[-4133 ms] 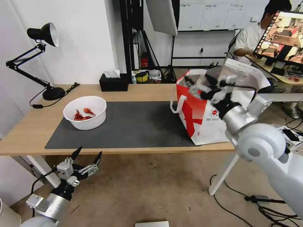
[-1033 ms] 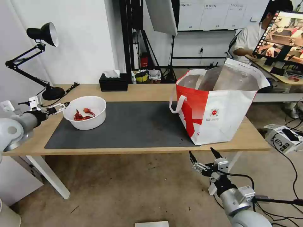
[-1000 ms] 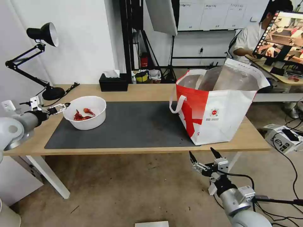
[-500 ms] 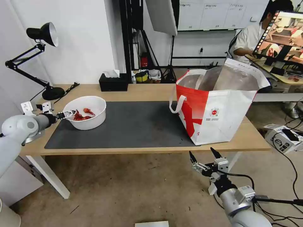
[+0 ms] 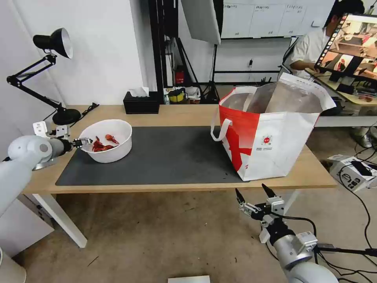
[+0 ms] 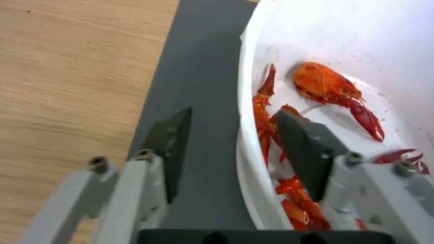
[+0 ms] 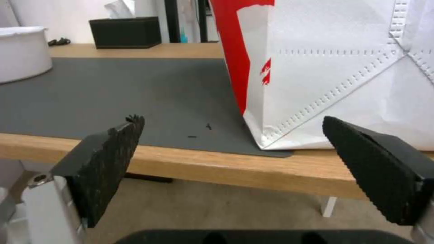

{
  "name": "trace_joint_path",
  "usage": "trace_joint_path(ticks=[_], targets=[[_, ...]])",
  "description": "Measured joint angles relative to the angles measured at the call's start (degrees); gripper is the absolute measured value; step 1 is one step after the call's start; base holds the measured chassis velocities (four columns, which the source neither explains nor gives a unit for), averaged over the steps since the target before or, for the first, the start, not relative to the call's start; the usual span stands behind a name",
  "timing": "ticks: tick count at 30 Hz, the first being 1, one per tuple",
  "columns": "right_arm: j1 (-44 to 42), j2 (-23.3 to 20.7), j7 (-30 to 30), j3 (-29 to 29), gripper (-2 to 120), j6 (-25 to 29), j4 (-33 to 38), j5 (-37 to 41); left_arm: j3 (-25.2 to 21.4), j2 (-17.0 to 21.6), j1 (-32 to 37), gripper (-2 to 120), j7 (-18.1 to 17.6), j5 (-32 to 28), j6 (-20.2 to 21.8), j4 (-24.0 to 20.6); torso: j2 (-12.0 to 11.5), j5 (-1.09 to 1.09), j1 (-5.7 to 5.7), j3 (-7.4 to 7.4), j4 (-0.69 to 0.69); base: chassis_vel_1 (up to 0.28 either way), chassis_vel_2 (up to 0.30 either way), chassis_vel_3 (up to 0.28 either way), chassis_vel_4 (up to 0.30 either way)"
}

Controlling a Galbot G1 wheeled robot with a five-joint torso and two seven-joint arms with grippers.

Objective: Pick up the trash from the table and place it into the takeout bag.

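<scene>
**Left gripper astride bowl rim, bag waiting at far end**

Light wood table (image 5: 176, 114) spread with a dark grey mat (image 5: 165, 155). Standing upright on the mat's right end: takeout bag (image 5: 271, 137), mouth open. On the left end: white bowl (image 5: 107, 140) with red shells (image 6: 330, 88) inside. Left gripper (image 5: 83, 141) at the bowl's left rim, jaws partly open, one finger inside, one outside, not yet closed. Right gripper (image 5: 255, 195) parked below the table edge, jaws spread wide, empty.
</scene>
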Motion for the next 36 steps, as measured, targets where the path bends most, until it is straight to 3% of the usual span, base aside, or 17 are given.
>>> trace_joint_path(ticks=[3,8,14,22,25,27,30,32,36], targets=[[0.0,0.0,0.0,0.0,100,0.0,0.0,0.0,0.5,0.1,-0.3,35,1.3,-0.3,0.5,-0.3,0.0,-0.01,0.00,0.00,0.00,0.000,0.000,0.000,0.000],[0.0,0.0,0.0,0.0,100,0.0,0.0,0.0,0.7,0.5,-0.3,24,3.0,0.2,0.9,-0.7,0.0,-0.01,0.00,0.00,0.00,0.000,0.000,0.000,0.000],[0.0,0.0,0.0,0.0,100,0.0,0.0,0.0,0.6,1.0,-0.5,0,3.4,-0.9,1.2,-1.4,0.0,-0.03,0.00,0.00,-0.01,0.000,0.000,0.000,0.000],[0.0,0.0,0.0,0.0,100,0.0,0.0,0.0,-2.3,1.5,-0.3,0,3.3,-2.7,0.6,-4.8,0.0,-0.03,0.01,0.00,0.01,0.000,0.000,0.000,0.000],[0.0,0.0,0.0,0.0,100,0.0,0.0,0.0,-4.2,1.3,-2.1,0,3.0,-5.2,-0.1,-10.4,0.0,-0.01,0.00,0.00,0.01,0.000,0.000,0.000,0.000],[0.0,0.0,0.0,0.0,100,0.0,0.0,0.0,-4.2,1.1,-2.8,0,2.7,-5.9,-0.2,-11.3,0.0,-0.01,0.00,0.00,0.00,0.000,0.000,0.000,0.000],[0.0,0.0,0.0,0.0,100,0.0,0.0,0.0,-3.7,0.1,-5.5,0,1.4,-8.1,-0.3,-14.1,0.0,0.00,0.00,0.00,0.00,0.000,0.000,0.000,0.000],[0.0,0.0,0.0,0.0,100,0.0,0.0,0.0,-1.1,-2.1,-10.3,0,-0.4,-10.9,-0.8,-18.0,0.0,0.00,0.00,0.00,-0.01,0.000,0.000,0.000,0.000],[0.0,0.0,0.0,0.0,100,0.0,0.0,0.0,2.3,-5.0,-16.9,0,-3.2,-14.2,-1.2,-20.7,0.0,0.01,0.00,0.00,-0.01,0.000,0.000,0.000,0.000]])
